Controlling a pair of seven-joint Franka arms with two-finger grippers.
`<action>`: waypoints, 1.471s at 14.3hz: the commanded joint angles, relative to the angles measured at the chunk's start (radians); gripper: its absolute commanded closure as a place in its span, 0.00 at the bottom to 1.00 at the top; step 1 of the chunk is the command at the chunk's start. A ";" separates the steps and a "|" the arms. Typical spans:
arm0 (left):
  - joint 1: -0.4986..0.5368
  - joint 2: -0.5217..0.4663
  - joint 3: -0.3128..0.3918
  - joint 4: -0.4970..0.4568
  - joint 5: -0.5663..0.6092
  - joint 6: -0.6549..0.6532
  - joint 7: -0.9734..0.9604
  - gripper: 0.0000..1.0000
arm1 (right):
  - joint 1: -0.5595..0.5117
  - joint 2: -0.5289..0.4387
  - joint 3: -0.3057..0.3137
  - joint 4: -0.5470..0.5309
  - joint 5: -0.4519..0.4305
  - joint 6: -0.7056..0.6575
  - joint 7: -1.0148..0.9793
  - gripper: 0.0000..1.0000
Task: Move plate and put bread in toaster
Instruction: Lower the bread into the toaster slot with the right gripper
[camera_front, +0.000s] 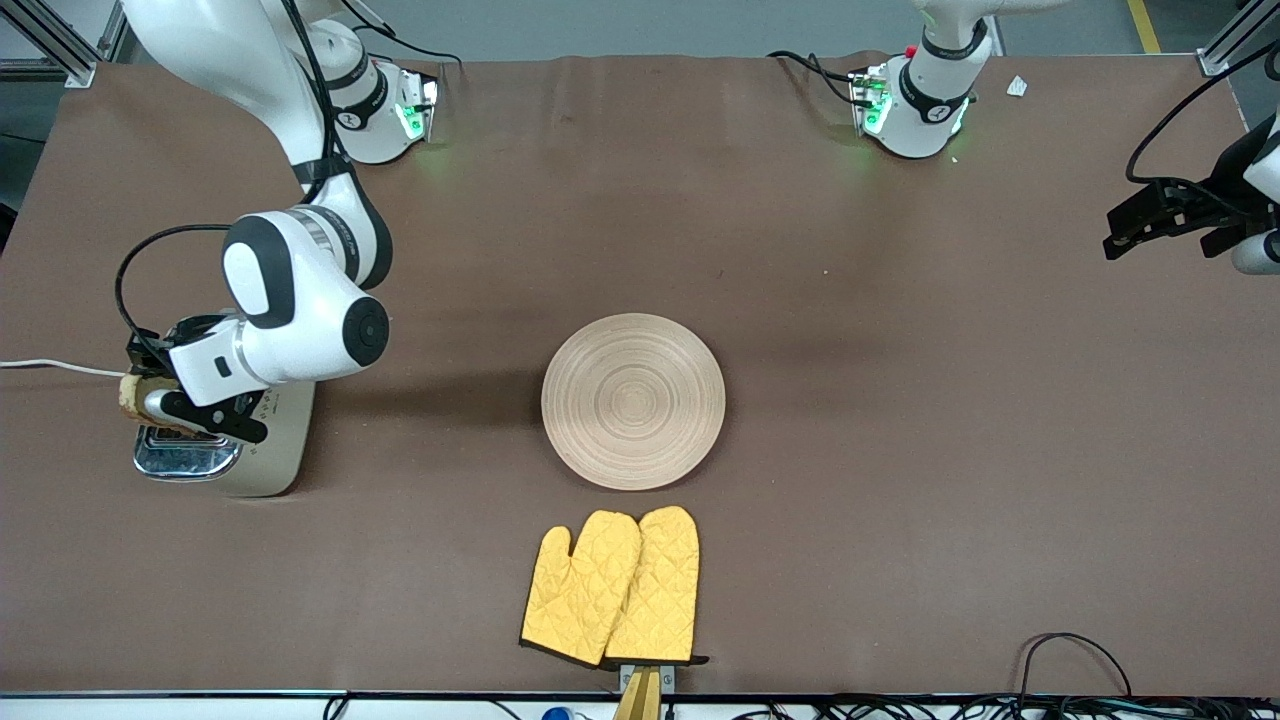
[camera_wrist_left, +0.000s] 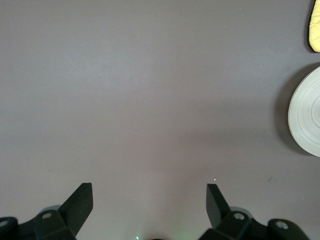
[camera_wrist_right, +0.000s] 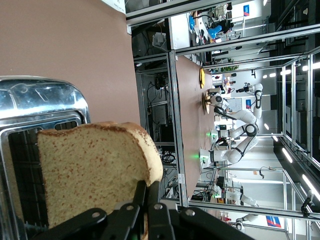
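I count one plate (camera_front: 633, 401), one bread slice (camera_wrist_right: 95, 172), one toaster (camera_front: 225, 450) and two yellow oven mitts (camera_front: 612, 587). The right gripper (camera_front: 150, 400) is clamped on the bread, over the toaster at the right arm's end. The left gripper (camera_wrist_left: 150, 200) waits above bare table, fingers spread wide and holding nothing. The plate sits mid-table.

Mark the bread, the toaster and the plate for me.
bread (camera_wrist_right: 95, 170), right wrist view, middle of the slice's face.
toaster (camera_front: 285, 440), front view, beige side panel.
plate (camera_front: 633, 401), front view, centre of the ring grooves.
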 joint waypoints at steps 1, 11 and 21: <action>-0.001 -0.003 0.005 -0.006 -0.013 0.012 0.016 0.00 | 0.000 0.011 0.011 -0.020 -0.027 0.009 0.054 1.00; 0.000 -0.006 0.007 -0.018 -0.013 0.007 0.016 0.00 | 0.055 0.031 0.013 -0.013 -0.013 0.012 0.067 1.00; 0.008 -0.009 0.008 -0.024 -0.013 0.007 0.017 0.00 | 0.077 0.024 0.014 -0.030 0.002 0.002 0.069 1.00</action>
